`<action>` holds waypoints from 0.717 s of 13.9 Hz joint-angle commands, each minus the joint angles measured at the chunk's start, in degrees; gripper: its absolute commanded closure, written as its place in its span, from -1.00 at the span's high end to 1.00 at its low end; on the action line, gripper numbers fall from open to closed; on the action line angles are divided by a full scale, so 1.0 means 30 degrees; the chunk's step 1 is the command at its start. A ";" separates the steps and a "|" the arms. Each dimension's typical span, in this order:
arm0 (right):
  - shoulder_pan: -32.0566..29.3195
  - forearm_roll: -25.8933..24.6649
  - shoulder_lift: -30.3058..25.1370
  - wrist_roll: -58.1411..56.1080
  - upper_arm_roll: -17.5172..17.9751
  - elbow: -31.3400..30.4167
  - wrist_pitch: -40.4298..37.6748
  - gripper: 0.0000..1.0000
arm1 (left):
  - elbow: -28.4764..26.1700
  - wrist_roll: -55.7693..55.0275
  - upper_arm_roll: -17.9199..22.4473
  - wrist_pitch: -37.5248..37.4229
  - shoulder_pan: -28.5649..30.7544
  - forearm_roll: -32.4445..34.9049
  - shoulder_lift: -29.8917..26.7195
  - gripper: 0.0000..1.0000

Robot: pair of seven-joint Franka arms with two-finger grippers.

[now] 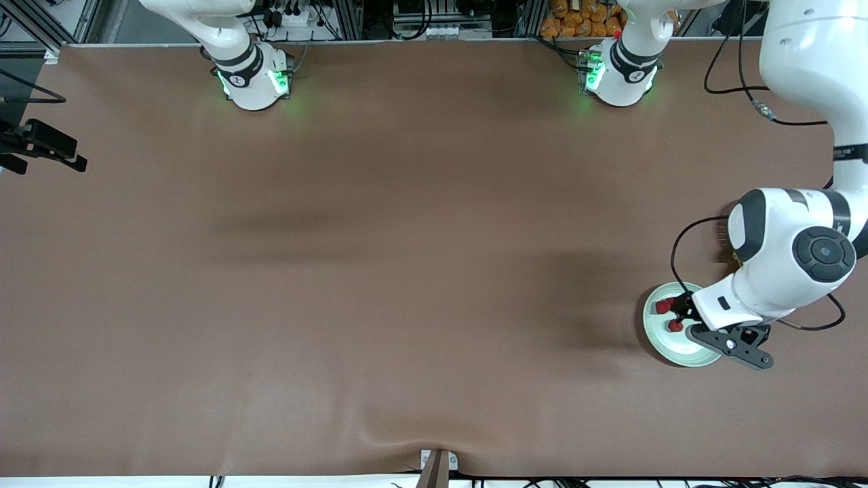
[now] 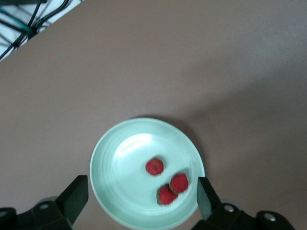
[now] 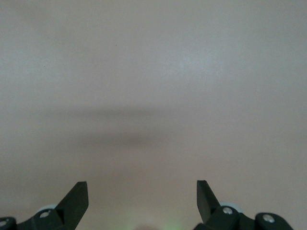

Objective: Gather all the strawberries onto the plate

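All three strawberries (image 2: 166, 180) lie on the plate (image 2: 115, 191); left gripper (image 2: 143, 203) above and right gripper (image 3: 142, 203) both spread, empty. If you lower the left gripper, you risk nudging the plate.

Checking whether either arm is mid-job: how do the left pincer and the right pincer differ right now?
The left pincer hangs over the plate holding three strawberries; the right pincer is over bare table. The left arm is stretched out; the right waits. Both are open and empty.

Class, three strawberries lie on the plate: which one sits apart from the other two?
The strawberry closest to the middle of the plate lies alone; the other two touch each other near the rim.
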 commanded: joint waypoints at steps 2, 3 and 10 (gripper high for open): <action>-0.0286 -0.0062 0.0037 -0.0312 0.0166 0.0383 -0.0315 1.00 | -0.0108 -0.0417 0.0813 -0.2533 -0.0752 -0.0920 -0.2051 1.00; -0.0286 -0.0091 0.0036 -0.0283 0.0137 0.0383 -0.0315 1.00 | -0.0108 -0.0387 0.0813 -0.3352 -0.0694 -0.1126 -0.2607 1.00; -0.0316 -0.0443 -0.0051 0.0391 0.0108 0.0383 -0.0344 1.00 | -0.0079 -0.0475 0.1604 -0.9503 -0.1191 -0.1831 -0.6826 1.00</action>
